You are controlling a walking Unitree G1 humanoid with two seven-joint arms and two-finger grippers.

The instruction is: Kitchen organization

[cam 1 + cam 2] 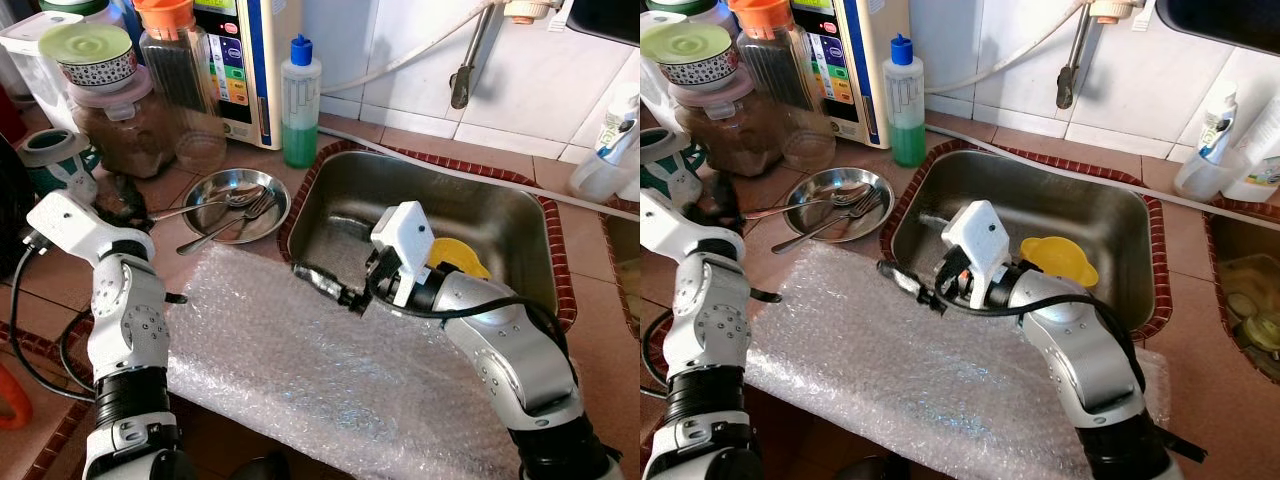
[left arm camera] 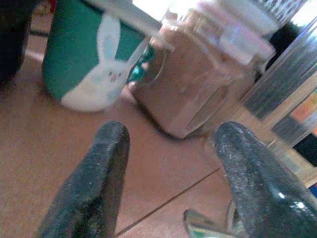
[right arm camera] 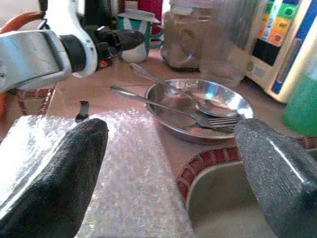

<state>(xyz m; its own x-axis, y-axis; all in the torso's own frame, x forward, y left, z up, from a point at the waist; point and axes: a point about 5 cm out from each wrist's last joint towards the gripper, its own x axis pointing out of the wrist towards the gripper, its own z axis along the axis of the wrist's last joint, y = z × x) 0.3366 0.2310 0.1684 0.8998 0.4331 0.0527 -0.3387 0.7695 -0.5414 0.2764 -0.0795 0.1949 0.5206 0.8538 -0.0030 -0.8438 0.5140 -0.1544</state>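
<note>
At the far left of the counter, the left gripper (image 2: 163,183) hovers low over the brown tiles with its fingers spread wide and nothing between them, pointing at a green mug (image 2: 89,59) with a white rabbit on it and a jar (image 2: 198,84) of brown powder just beside it. Next comes a steel dish (image 1: 236,205) holding a spoon (image 3: 198,101) and a fork (image 3: 198,118), near the sink's corner. A sheet of bubble wrap (image 1: 300,370) lies spread over the counter in front of it. The right gripper (image 1: 322,283) hangs over the wrap's far edge at the sink (image 1: 500,215) rim, fingers wide apart and empty. Inside the sink sits a yellow bowl (image 1: 1060,258), and a green soap bottle (image 1: 300,100) stands behind the sink's left corner.
</note>
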